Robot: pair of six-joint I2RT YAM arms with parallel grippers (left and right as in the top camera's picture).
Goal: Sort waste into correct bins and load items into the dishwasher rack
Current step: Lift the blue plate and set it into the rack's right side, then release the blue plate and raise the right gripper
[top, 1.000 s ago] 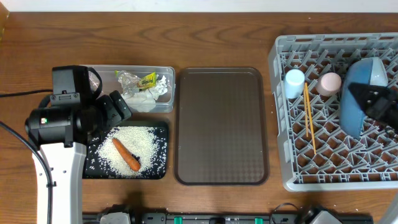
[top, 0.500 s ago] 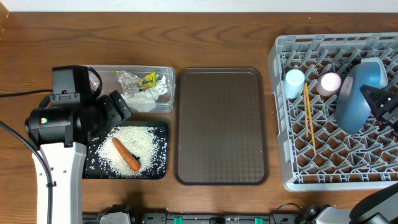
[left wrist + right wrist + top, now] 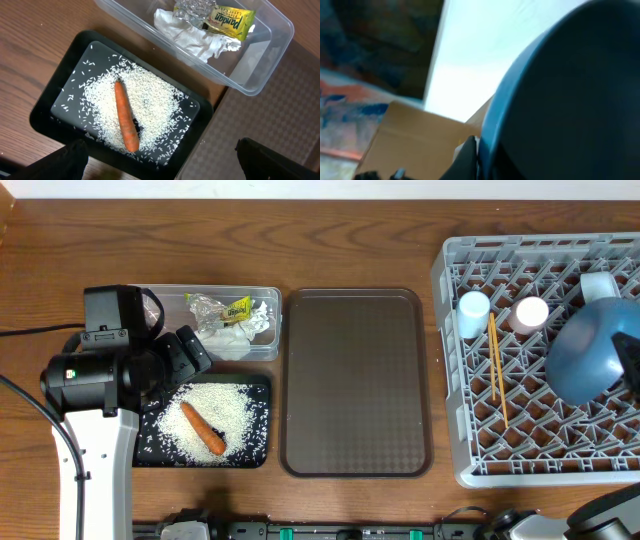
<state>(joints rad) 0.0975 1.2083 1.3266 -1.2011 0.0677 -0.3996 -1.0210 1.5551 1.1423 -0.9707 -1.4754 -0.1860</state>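
Your left fingers (image 3: 67,162) stand spread wide and hold nothing. In the left wrist view their two dark tips sit at the bottom corners. The carrot (image 3: 125,117) lies between and ahead of them, apart from both. It rests lengthwise on the rice in the black tray (image 3: 47,95), which lies on the wooden surface (image 3: 330,245). Just beyond the tray is the clear tub (image 3: 252,82) with its crumpled wrappers.

From overhead, the brown serving tray (image 3: 355,380) separates those bins from the rack (image 3: 450,360). In the rack, the light blue cup (image 3: 473,313) and the pale pink cup (image 3: 531,313) stand side by side. The chopsticks (image 3: 497,370) lie across the lattice between and below the cups. The small bowl (image 3: 600,285) sits near the far right corner.

The blue bowl (image 3: 585,360) leans in the rack's right side, at the frame's edge. In the right wrist view its dark face fills most of the picture, blurred and very close. A sliver of your right fingers (image 3: 470,161) shows at the bottom, right beside the bowl's rim. You cannot tell from these views whether those fingers grip the rim or stand off it.
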